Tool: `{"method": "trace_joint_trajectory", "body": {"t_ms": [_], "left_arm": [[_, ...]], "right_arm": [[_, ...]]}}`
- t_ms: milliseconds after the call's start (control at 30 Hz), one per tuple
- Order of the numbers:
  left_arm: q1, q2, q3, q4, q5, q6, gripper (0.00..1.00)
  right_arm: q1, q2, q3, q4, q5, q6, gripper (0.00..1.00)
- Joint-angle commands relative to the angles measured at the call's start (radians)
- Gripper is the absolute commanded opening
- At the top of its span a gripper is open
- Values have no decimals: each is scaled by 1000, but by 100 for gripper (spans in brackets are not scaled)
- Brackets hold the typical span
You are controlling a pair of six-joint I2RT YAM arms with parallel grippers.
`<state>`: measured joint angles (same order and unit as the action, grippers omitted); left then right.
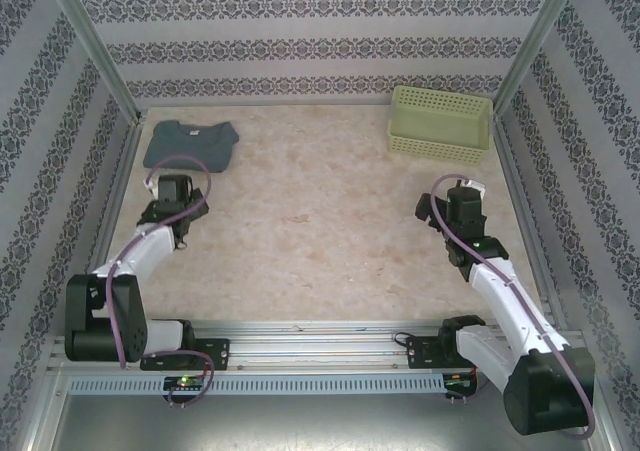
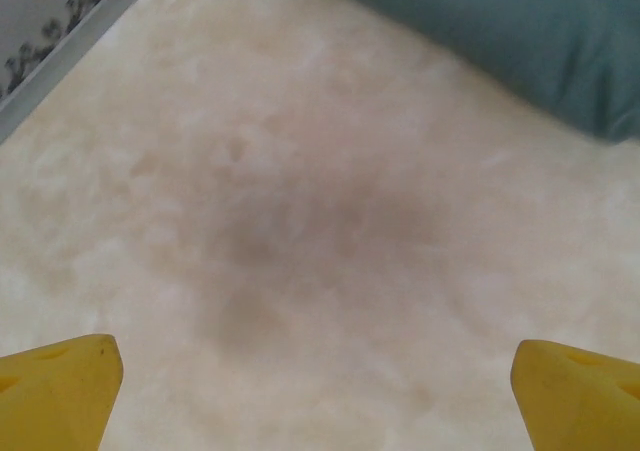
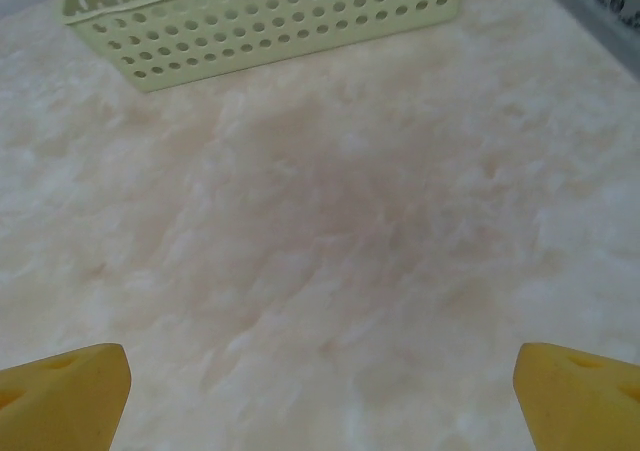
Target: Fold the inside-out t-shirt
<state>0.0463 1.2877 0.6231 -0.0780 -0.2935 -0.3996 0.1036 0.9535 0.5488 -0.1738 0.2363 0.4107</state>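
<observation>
In the far left corner lies the shirt (image 1: 190, 143), just beyond my left gripper (image 2: 320, 386). It and the right gripper (image 3: 320, 391) gape wide, empty. I'd go in low, pinch the near edge squarely, and bring the right arm across.

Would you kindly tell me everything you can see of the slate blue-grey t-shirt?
The plain slate blue-grey t-shirt looks like soft cotton, with no print. It lies flat in a compact, roughly rectangular bundle, seemingly folded, at the far left corner of the pale marbled table. Its near edge looks rounded and thick in the left wrist view. Only the table touches it.
</observation>
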Motion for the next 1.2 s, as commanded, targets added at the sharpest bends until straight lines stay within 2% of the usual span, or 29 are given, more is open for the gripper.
{"method": "trace_joint_trajectory", "body": {"t_ms": [0,133,233,367,467,633,700,767,800,867,933,1000,1167], "left_arm": [[-11,-57,-120,321,-110,90,100],[-11,-33,-194,439,-89,169,100],[-11,-3,-208,510,9,192,100],[-11,42,-246,708,129,253,100],[-10,112,-249,850,217,312,100],[-8,313,-248,1066,388,386,100],[-8,284,-246,1007,364,370,100],[-8,302,-251,1051,363,375,100],[-8,292,-244,1014,361,375,100],[-9,301,-248,1044,357,376,100],[-12,293,-250,1032,329,369,100],[-14,297,-252,1043,324,369,100],[-19,297,-252,1041,312,370,100]], "right_arm": [[-13,58,-62,256,86,-166,98],[-19,202,-80,405,82,-248,98],[-17,261,-128,577,63,-299,98],[-18,300,-164,737,23,-372,98],[-26,331,-178,834,-47,-401,98],[-47,411,-177,950,-171,-426,98],[-62,473,-186,1026,-195,-411,98],[-62,553,-183,1089,-190,-413,98],[-65,584,-183,1146,-183,-395,98],[-82,546,-154,1028,-180,-379,98],[-84,568,-170,1097,-178,-376,98],[-84,550,-157,1040,-180,-380,98],[-84,557,-164,1066,-178,-381,98]]}}
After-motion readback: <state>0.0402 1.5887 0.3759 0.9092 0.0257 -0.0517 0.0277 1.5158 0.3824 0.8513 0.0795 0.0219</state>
